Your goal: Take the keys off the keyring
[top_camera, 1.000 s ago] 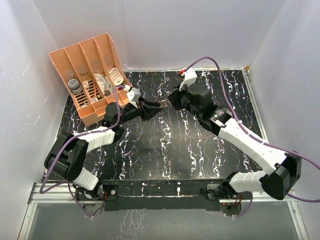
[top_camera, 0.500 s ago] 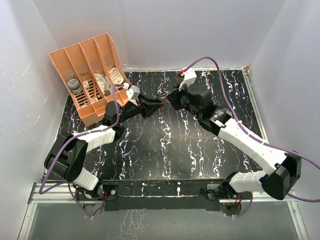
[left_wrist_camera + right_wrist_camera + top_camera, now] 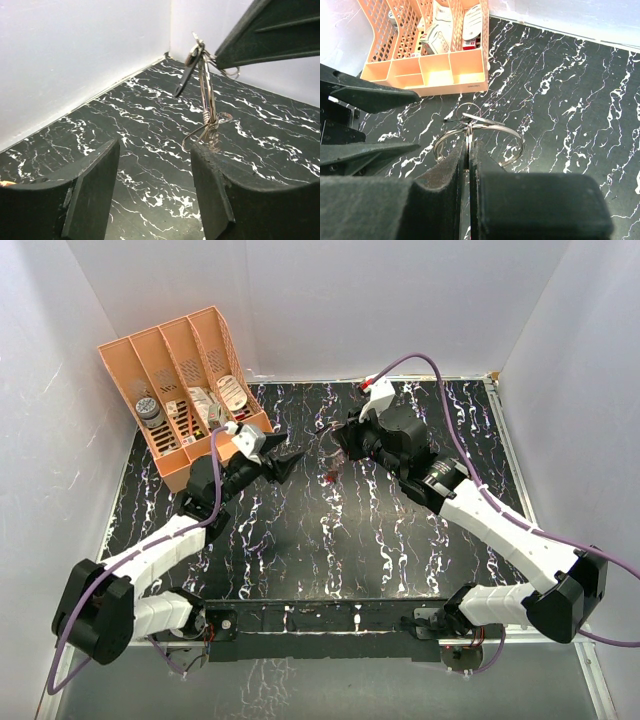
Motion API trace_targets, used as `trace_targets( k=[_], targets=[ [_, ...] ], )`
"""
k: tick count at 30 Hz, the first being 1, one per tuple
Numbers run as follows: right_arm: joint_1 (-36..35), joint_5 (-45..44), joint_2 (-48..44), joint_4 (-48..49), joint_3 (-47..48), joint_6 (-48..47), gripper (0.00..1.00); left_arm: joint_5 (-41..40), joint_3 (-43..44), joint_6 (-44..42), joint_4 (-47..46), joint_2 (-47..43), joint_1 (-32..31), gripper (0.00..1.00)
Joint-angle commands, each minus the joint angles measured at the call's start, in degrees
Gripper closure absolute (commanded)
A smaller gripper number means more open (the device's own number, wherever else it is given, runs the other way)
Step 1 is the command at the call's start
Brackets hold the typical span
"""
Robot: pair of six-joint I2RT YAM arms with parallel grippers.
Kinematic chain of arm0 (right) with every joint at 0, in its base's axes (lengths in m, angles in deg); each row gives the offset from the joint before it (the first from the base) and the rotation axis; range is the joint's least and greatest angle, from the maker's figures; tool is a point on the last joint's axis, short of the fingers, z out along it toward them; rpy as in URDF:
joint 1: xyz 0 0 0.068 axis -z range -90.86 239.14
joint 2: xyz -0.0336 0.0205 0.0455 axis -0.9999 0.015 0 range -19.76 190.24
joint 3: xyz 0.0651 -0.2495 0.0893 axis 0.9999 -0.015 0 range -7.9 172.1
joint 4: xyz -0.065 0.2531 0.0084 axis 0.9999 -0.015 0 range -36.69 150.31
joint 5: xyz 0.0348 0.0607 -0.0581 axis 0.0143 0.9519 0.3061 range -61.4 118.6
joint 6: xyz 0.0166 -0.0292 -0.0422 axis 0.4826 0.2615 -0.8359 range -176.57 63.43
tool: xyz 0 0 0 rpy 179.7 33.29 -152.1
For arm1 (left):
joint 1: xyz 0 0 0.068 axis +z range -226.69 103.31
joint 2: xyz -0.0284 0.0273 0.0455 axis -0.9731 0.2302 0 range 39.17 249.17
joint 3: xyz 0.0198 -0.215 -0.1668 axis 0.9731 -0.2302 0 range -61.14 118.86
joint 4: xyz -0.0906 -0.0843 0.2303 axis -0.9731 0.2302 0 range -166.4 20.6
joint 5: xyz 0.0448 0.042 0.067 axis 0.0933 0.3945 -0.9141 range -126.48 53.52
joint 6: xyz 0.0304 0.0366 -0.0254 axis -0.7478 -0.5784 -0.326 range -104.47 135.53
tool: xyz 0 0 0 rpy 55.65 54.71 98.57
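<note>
My right gripper (image 3: pixel 338 443) is shut on the keyring (image 3: pixel 479 131) and holds it above the table. In the right wrist view the wire ring arcs across just past my closed fingertips (image 3: pixel 462 152), with a silver key (image 3: pixel 487 121) lying over it. In the left wrist view the keyring (image 3: pixel 207 102) hangs from the right fingers with a dark key (image 3: pixel 187 75) on it. My left gripper (image 3: pixel 290 460) is open and empty, a short way left of the ring, with its fingers (image 3: pixel 95 175) spread wide. A small red-headed key (image 3: pixel 328 477) hangs from the keyring.
An orange divided organizer (image 3: pixel 160 365) holding several small items stands at the back left, and it also shows in the right wrist view (image 3: pixel 422 67). White walls close the table on three sides. The table top (image 3: pixel 340 540) is black marble-patterned.
My left arm has drawn back to the left, away from the right gripper, and its jaws now stand open. A red-headed key now shows hanging from the keyring. The right gripper has hardly moved.
</note>
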Motion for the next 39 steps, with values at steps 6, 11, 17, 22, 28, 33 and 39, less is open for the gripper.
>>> trace_targets(
  k=[6,11,17,22,28,33,39],
  targets=[
    [-0.68,0.06,-2.79,4.28,1.38,0.52,1.0,15.45,4.99,2.94,-3.29,2.51,-0.25,0.38],
    [-0.77,-0.09,-2.77,4.27,1.01,0.47,1.0,18.25,5.35,7.91,-9.48,3.67,-0.25,0.38],
    [-0.93,0.32,-2.52,4.36,1.21,0.58,1.0,17.95,6.18,9.23,-11.56,4.83,-0.25,0.4],
    [-1.2,0.39,-2.82,4.36,1.06,0.74,1.0,16.91,7.11,9.93,-12.49,7.1,-0.29,0.6],
    [-1.64,0.23,-2.92,4.36,1.28,0.63,1.0,16.08,7.52,11.05,-14.13,8.81,-0.28,0.62],
    [-2.0,-0.08,-2.71,4.38,1.28,0.36,1.0,15.47,8.03,11.59,-14.61,9.41,-0.34,0.68],
    [-2.4,-0.23,-2.22,4.66,1.23,0.31,1.0,15.87,9.11,12.75,-15.42,10.89,-0.42,0.8]
  ],
)
